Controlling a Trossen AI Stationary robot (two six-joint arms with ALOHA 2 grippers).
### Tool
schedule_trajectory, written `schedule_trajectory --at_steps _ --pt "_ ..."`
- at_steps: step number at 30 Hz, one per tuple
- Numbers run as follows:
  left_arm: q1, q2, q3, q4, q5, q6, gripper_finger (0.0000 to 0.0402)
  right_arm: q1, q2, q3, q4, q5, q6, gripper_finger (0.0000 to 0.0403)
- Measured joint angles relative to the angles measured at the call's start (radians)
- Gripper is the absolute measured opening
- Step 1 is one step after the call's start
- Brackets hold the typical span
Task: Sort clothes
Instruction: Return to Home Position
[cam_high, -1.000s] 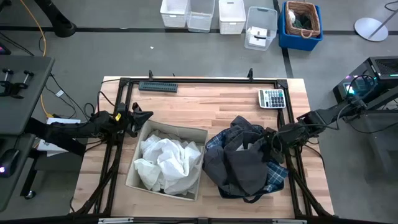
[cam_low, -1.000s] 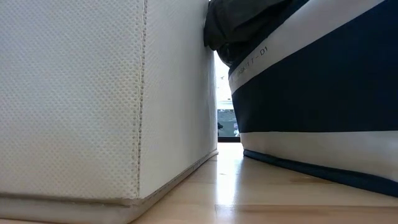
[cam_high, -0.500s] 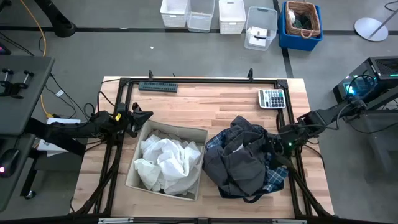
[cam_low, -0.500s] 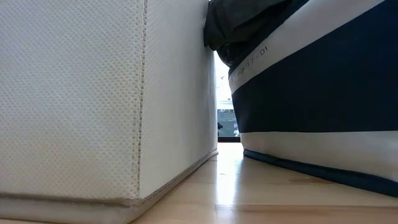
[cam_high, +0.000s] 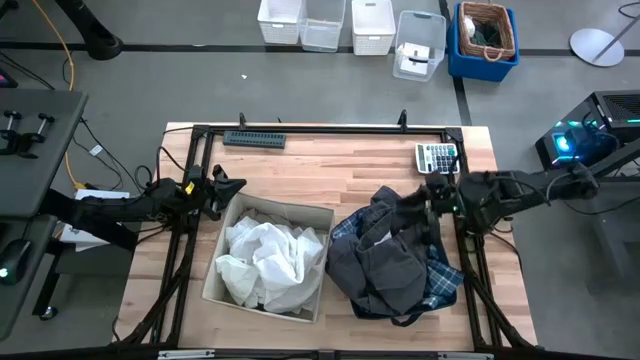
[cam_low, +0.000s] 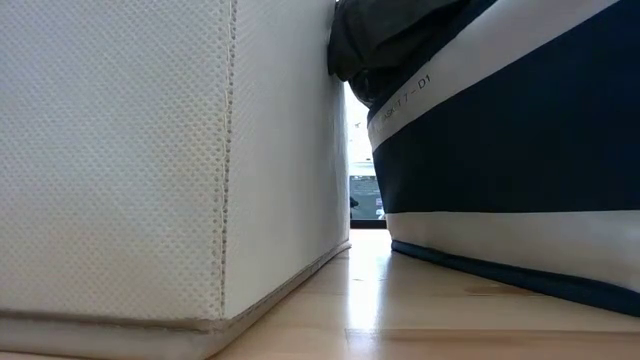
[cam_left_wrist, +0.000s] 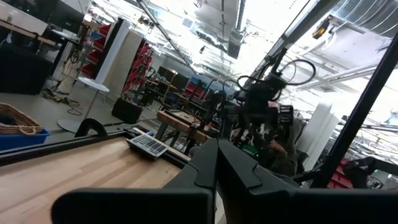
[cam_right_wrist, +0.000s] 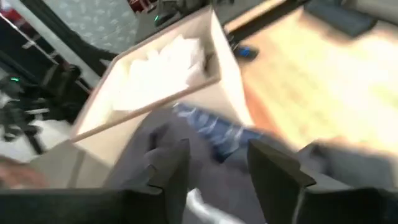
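My right gripper (cam_high: 410, 202) hangs over the far edge of the navy bin (cam_low: 520, 150), fingers spread and holding nothing. The dark grey garment (cam_high: 385, 262) lies just below it, toward the table's near side, heaped on the plaid shirt (cam_high: 440, 285). The white garment (cam_high: 265, 262) fills the beige bin (cam_high: 216, 262). My left gripper (cam_high: 228, 186), pressed together, waits by that bin's far corner.

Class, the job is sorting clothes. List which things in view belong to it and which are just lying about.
Job: white clothes in the beige bin; grey garment and plaid shirt in the navy bin; right gripper, open above them; left gripper, idle beside the beige bin.

Lying about: calculator; dark strip on the table; boxes on the floor.
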Motion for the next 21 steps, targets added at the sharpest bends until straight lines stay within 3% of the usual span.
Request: schedule_trajectory --at_steps 6,10,13,16,19,21 --pt "0.000 0.000 0.000 0.000 0.000 0.000 0.0000 -0.166 -0.099 0.000 -0.001 -0.014 -0.278 0.0107" --pt "0.000 0.000 0.000 0.000 0.000 0.000 0.0000 -0.232 -0.230 -0.046 0.069 -0.046 -0.399 0.0074" --pt "0.000 0.000 0.000 0.000 0.000 0.000 0.0000 -0.244 -0.357 -0.197 0.307 -0.088 -0.403 0.0042" --pt "0.000 0.000 0.000 0.000 0.000 0.000 0.0000 -0.243 -0.442 -0.434 0.664 -0.122 -0.334 0.0009" --pt "0.000 0.000 0.000 0.000 0.000 0.000 0.0000 -0.241 -0.446 -0.645 1.070 -0.148 -0.222 0.0008" --pt "0.000 0.000 0.000 0.000 0.000 0.000 0.0000 -0.228 -0.432 -0.735 1.241 -0.155 -0.162 0.0005"
